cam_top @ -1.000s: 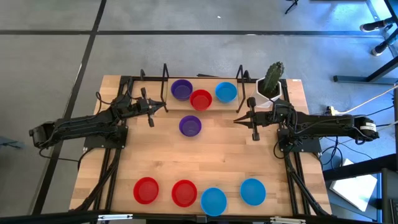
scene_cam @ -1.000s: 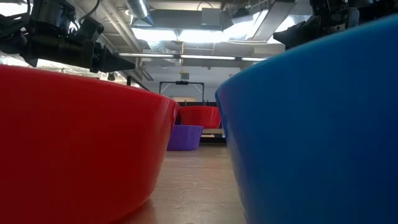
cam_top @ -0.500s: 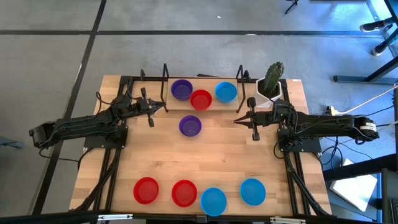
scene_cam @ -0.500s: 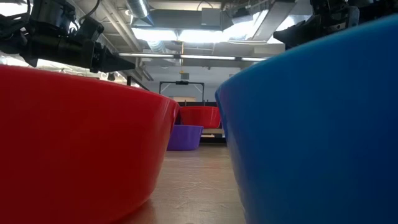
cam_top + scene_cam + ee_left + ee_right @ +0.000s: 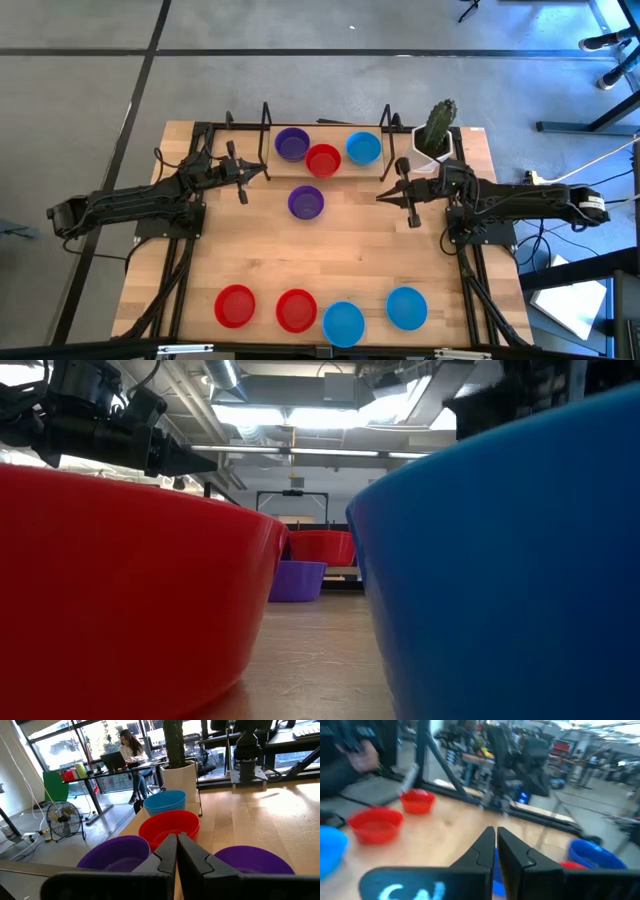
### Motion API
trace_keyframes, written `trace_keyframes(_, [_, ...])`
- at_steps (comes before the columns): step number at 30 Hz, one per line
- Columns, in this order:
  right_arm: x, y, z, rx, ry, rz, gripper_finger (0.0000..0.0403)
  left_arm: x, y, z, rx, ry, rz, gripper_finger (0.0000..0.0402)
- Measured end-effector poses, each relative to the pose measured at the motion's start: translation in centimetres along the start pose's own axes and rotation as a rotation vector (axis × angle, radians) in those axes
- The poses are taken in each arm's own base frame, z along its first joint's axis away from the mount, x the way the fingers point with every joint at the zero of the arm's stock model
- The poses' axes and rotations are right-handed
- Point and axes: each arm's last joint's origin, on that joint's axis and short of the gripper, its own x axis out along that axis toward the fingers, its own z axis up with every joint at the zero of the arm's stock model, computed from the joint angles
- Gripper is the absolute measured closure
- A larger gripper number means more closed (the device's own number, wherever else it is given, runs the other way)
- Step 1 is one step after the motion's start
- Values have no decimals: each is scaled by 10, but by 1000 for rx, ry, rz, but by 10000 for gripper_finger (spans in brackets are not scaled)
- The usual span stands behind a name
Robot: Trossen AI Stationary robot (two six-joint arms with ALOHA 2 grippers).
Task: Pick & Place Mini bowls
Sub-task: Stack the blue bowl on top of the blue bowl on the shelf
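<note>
lone purple bowl [image 5: 306, 202] sits mid-table, alone | purple [image 5: 292, 144], red [image 5: 323, 160] and blue [image 5: 363, 148] bowls sit in a row just behind it | two red [image 5: 235, 305] and two blue bowls [image 5: 406, 307] sit far in front | left gripper [image 5: 262, 174] hangs left of it, fingers pressed together, empty | right gripper [image 5: 381, 195] right of it, fingers pressed together, empty

- Setting: robotics lab in an open-plan office.
- Wooden worktop [image 5: 330, 250] on a black frame, on grey flooring [image 5: 300, 80].
- Two dark arms bolted on, cables trailing.
- Beyond: desks, a person at a laptop [image 5: 131, 751], floor fan [image 5: 63, 817], large windows, exposed ceiling ducts [image 5: 225, 375].
</note>
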Motion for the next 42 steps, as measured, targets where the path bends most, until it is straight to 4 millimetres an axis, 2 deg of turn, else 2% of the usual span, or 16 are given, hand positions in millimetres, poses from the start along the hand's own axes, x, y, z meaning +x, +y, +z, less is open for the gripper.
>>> trace_keyframes(3, [7, 4, 18, 5, 28, 39, 382, 0, 0, 0, 0, 0, 0, 392])
trace_keyframes(8, [20, 12, 41, 6, 265, 114, 382, 0, 0, -1, -1, 7, -2, 389])
trace_keyframes(12, [25, 21, 65, 90, 425, 245, 382, 0, 0, -2, -3, 18, -4, 392])
trace_keyframes(18, [26, 45, 81, 224, 602, 371, 371, 0, 0, -2, -3, 18, -4, 393])
trace_keyframes(26, [22, 71, 62, 329, 917, 348, 289, 0, 0, -2, -13, 18, -4, 391])
trace_keyframes(32, [33, 94, 52, 458, 1038, 418, 229, 0, 0, -2, -13, 18, -4, 395])
trace_keyframes(38, [46, 121, 37, 536, 1184, 437, 199, 0, 0, -2, -12, 18, -4, 393])
trace_keyframes(42, [56, 139, 24, 524, 1247, 447, 190, 0, 0, -2, -13, 18, -4, 391])
